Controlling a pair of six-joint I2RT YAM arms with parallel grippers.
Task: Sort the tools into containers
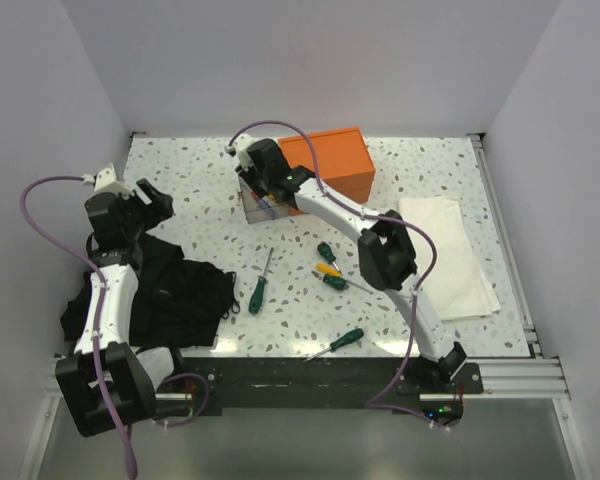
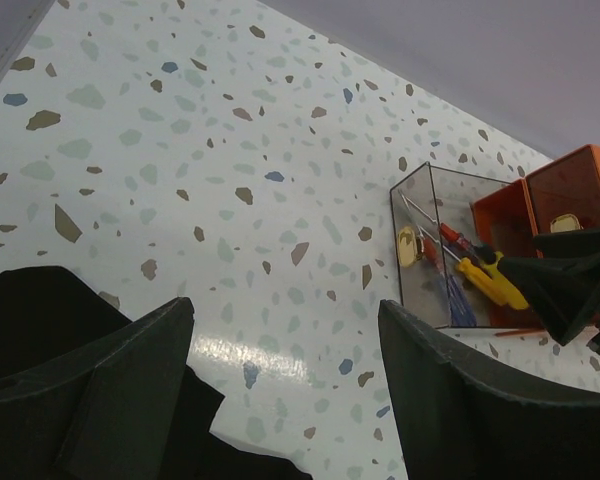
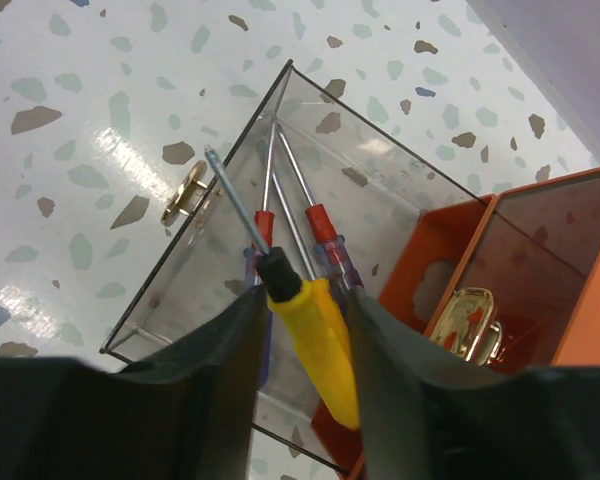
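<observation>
Presently the right claw (image 3: 306, 298) hung over the clear plastic bin (image 3: 205, 255). It was opening around the yellow-handled screwdriver (image 3: 322, 345). The handle was between the two fingers, with a gap showing on the left side. The shaft stuck out ahead of the fingers at a tilt, above the open bin.

Bin contents: two red-and-blue screwdrivers (image 3: 320, 225) lay side by side, shafts toward one corner. A gold latch (image 3: 185, 190) sat on the bin's outer wall.

The orange box (image 1: 330, 160) stood just beside the bin at the far side of the desk (image 1: 180, 170). Whether the two touched could not be told.

The left claw (image 2: 285, 320) was spread wide and held nothing. It was raised over the left part of the desk, with the black cloth (image 1: 175, 290) below and nearer the base.

Loose tools lay on the desk between the arms:
- A long green-handled screwdriver (image 1: 257, 295) lay just right of the cloth, shaft pointing away from the bases.
- A stubby green screwdriver (image 1: 326, 251), a small yellow screwdriver (image 1: 327, 269) and a green screwdriver with a bare shaft (image 1: 333, 282) lay close together beside the right arm.
- A lone green screwdriver (image 1: 348, 339) lay near the front edge.

A white folded towel (image 1: 450, 260) lay at the right, partly under the right arm.
</observation>
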